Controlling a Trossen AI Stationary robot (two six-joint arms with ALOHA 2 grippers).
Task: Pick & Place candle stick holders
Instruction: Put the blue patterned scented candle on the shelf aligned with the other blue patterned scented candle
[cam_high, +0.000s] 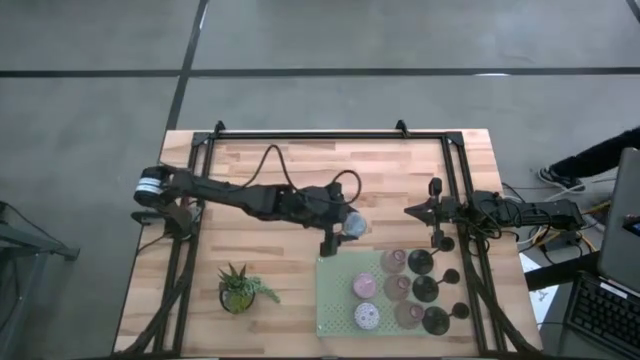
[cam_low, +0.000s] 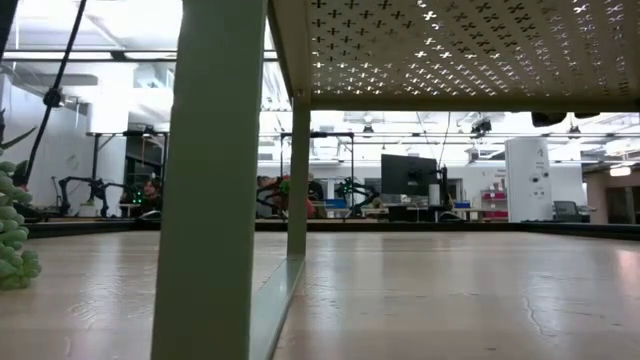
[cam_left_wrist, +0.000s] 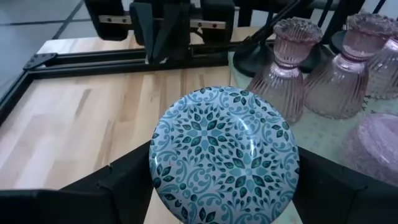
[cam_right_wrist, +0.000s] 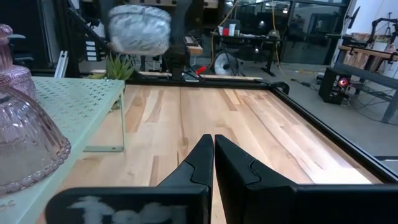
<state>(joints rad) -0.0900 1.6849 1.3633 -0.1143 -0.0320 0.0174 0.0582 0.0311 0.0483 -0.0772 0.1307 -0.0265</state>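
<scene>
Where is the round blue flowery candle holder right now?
In the high view the blue patterned holder sits mid-table, gripped in the left gripper's jaws, just beyond the green tray's top left corner.

A pale wooden plank desk edged by a black metal frame carries a small green potted plant near its front left and a pale green perforated metal stand at front right.

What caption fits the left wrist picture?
Left gripper holds a round blue-patterned holder near pink holders.
</scene>
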